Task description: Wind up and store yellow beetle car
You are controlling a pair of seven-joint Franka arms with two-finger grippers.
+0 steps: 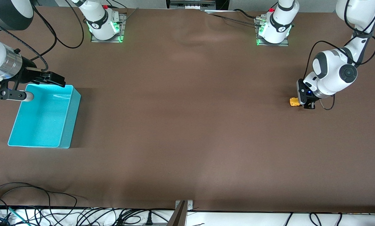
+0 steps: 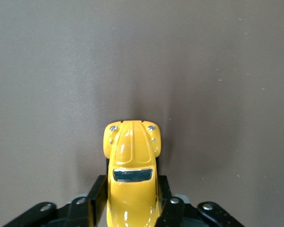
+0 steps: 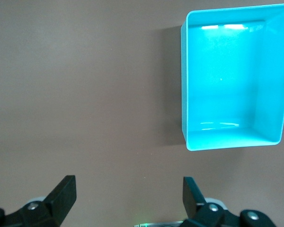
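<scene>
The yellow beetle car (image 1: 294, 102) is down at the brown table toward the left arm's end. My left gripper (image 1: 307, 103) is opening to let go of it. In the left wrist view the car (image 2: 132, 156) sticks out forward between the black fingers (image 2: 97, 194), which are opening at both its sides. The turquoise bin (image 1: 75, 108) stands at the right arm's end and is empty. My right gripper (image 1: 57, 79) hangs open and empty over the table by the bin's rim. In the right wrist view the gripper (image 3: 128, 189) is spread wide, with the bin (image 3: 227, 139) off to one side.
The brown table cloth (image 1: 187, 125) lies bare between the car and the bin. Both arm bases (image 1: 104, 28) stand along the edge farthest from the front camera. Cables (image 1: 49, 213) lie along the edge nearest the front camera.
</scene>
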